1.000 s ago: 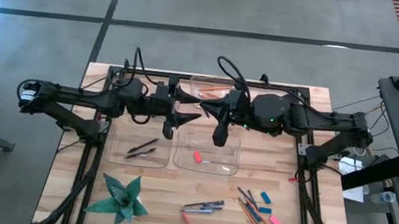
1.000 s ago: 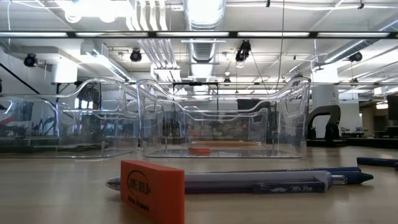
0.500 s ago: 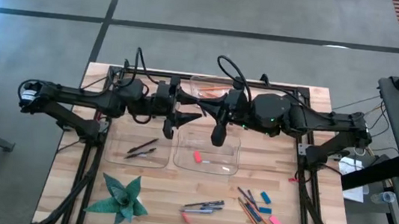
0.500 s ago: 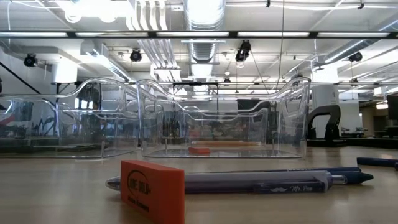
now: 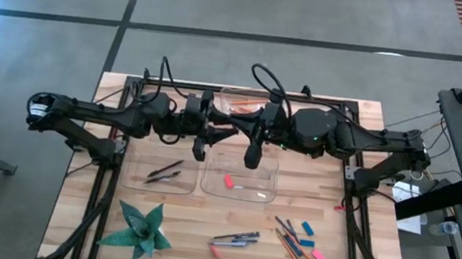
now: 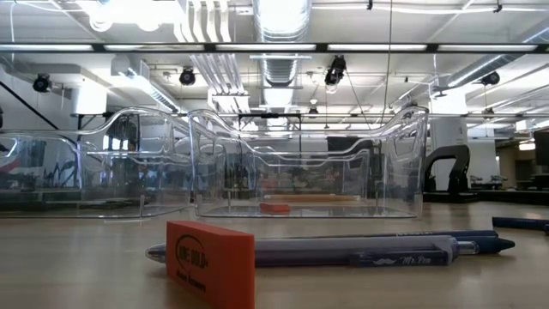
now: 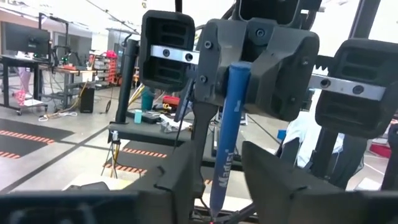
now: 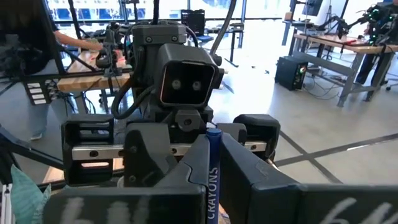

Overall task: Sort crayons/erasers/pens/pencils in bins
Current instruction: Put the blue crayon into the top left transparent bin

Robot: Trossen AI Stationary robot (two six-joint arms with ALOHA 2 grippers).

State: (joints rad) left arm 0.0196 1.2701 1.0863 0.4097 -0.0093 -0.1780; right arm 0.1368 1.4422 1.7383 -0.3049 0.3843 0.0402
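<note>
While overhead hides it, right end effector [image 8: 210, 163] pinches crayon [image 8: 212, 171].

1. A light wooden table [image 5: 336, 202] is seen, with a dark frame along its edges.
2. Clear bins [image 5: 243, 176] are set mid-table; one [image 5: 156, 172] holds pens, another an eraser.
3. A green paper star [image 5: 139, 228] lies near left.
4. Pens [image 5: 234, 238] and a red eraser [image 6: 210, 262] lie near centre.
5. Pencils [image 5: 293, 254], crayons and erasers [image 5: 308, 229] are scattered near right.
</note>
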